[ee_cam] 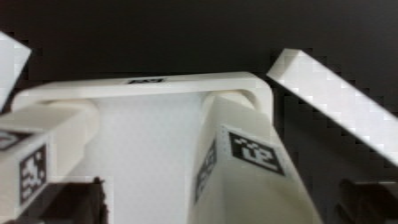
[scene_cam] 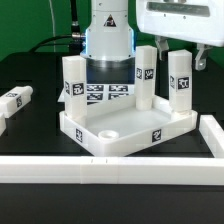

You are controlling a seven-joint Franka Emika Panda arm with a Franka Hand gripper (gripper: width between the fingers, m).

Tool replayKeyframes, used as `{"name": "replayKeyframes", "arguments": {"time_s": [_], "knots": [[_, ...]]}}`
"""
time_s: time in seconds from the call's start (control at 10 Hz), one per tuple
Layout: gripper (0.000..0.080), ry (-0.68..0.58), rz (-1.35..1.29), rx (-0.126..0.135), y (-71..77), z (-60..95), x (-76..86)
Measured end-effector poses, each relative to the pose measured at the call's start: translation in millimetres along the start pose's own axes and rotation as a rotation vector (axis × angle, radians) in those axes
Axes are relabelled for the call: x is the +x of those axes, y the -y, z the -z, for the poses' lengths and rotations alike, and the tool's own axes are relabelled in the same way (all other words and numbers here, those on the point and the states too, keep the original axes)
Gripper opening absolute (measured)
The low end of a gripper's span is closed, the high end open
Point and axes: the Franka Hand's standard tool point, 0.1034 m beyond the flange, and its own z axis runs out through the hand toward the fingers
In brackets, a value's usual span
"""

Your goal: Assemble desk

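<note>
**At table [scene_cam: 40, 135] centre: clear legs, fetch 4th**

Desk top [scene_cam: 120, 132] sits here, 3 legs [scene_cam: 145, 72] upright in sockets. Gripper [ee_cam: 210, 205] spread wide, nothing held. Lift straight up, avoid knocking legs. 4th leg [scene_cam: 20, 98] lies loose, exterior view's left.

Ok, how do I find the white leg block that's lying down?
Start at the large white plastic tray-like desk top in the middle of the black table. Look past it to the exterior view's left edge, where a white block leg with a black-and-white tag sits. It alone lies flat; the other legs stand upright.
</note>
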Motion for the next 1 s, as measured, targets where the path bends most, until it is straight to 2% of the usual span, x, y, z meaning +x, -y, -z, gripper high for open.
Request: {"name": "replayKeyframes", "arguments": {"time_s": [0.4, 1.0], "knots": [[0.0649, 0.000, 0.386, 0.003, 4.6, -0.1, -2.5], [0.0649, -0.003, 0.798, 0.003, 3.3, 0.7, 1.3]]}}
